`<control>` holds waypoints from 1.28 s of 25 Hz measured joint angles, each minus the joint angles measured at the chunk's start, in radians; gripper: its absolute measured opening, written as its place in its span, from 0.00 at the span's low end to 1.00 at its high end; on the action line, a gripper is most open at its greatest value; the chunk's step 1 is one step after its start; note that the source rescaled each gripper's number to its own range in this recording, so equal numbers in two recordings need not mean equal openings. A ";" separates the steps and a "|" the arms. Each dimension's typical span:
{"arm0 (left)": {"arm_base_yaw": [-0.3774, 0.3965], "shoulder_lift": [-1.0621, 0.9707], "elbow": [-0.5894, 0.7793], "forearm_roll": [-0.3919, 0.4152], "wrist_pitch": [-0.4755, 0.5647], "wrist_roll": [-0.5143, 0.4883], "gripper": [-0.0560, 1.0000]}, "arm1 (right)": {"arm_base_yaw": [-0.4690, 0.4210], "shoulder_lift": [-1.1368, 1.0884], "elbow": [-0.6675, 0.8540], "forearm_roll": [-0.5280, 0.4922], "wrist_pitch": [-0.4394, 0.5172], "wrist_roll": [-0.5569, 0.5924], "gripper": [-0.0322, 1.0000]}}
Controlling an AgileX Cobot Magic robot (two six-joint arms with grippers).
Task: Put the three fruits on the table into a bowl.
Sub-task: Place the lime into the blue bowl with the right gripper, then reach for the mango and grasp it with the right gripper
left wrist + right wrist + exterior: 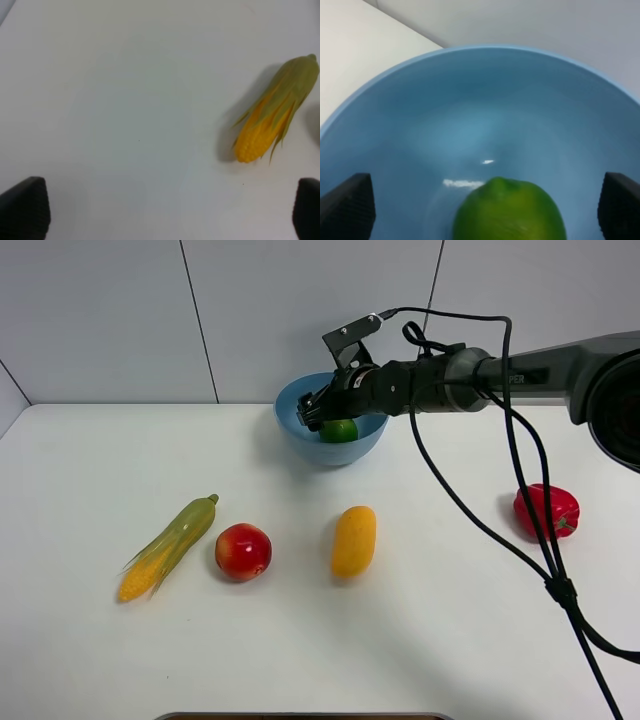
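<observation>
The light-blue bowl stands at the back of the white table. My right gripper hangs over the bowl, open. In the right wrist view the green lime sits inside the bowl, between the widely spread fingertips and free of both. The red apple and the yellow-orange mango lie on the table nearer the front. My left gripper is open above bare table, with nothing between its fingers; it does not show in the exterior view.
A corn cob lies left of the apple. A red bell pepper sits at the right. The right arm's black cables hang down across the right side of the table.
</observation>
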 joint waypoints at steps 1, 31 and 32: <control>0.000 0.000 0.000 0.000 0.000 0.000 1.00 | 0.000 -0.009 0.000 0.000 0.009 0.006 0.98; 0.000 0.000 0.000 0.000 0.000 0.000 1.00 | 0.231 -0.726 0.278 -0.085 0.590 0.765 1.00; 0.000 0.000 0.000 0.000 0.000 0.000 1.00 | 0.233 -0.747 0.310 -0.114 0.601 0.807 1.00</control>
